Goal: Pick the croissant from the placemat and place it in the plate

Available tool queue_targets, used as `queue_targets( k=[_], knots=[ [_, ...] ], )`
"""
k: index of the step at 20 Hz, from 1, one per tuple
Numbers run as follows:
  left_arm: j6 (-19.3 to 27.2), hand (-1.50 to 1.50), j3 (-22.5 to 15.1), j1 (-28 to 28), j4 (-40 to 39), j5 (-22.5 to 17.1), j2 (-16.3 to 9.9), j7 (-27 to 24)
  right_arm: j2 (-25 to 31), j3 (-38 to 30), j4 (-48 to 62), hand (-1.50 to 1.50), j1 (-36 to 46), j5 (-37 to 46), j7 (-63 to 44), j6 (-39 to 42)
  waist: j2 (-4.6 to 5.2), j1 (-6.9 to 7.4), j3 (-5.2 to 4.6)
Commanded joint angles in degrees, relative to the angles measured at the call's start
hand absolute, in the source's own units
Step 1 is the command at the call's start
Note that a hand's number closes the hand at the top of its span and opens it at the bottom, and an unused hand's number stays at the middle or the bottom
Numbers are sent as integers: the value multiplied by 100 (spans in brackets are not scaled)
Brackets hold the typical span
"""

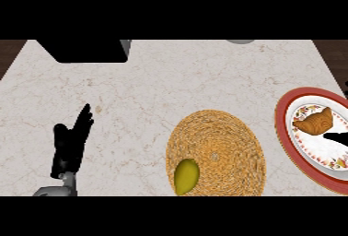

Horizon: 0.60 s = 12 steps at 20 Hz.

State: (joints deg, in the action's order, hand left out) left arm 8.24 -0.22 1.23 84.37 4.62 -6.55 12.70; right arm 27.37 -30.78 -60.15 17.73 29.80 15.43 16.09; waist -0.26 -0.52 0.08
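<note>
At nine o'clock on the marble counter (170, 83) we see the left hand (70, 143), fingers straight and pointing up, released and grasping nothing; only a sliver of grey forearm shows below it. At eleven o'clock a black box (85, 50) is cut off by the upper edge, so we cannot tell what it is. Near twelve o'clock a small grey round object (240, 41) is also clipped.

Toward five o'clock lies the woven mat (217, 152). On its lower left part rests a yellow-green fruit (186, 176), its kind hard to make out.

At three o'clock the red-rimmed plate (284, 124) runs past the right edge. In it sits the croissant (314, 123), on the floral inner part. Just below the croissant a black shape (338, 138), likely the right hand, enters from the right edge; so little shows that we cannot tell its state.
</note>
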Motion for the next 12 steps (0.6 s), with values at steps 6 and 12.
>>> queue_targets(
  k=[6,12],
  knots=[
    [70,0,-163,-131,6,128,183,-163,235,-1288,310,-150,-58,-1909,192,1063,19,20,-8],
    [-19,0,-64,215,99,113,89,228,712,-1132,1208,-150,-208,-2134,1021,1539,33,69,-3]
  ],
)
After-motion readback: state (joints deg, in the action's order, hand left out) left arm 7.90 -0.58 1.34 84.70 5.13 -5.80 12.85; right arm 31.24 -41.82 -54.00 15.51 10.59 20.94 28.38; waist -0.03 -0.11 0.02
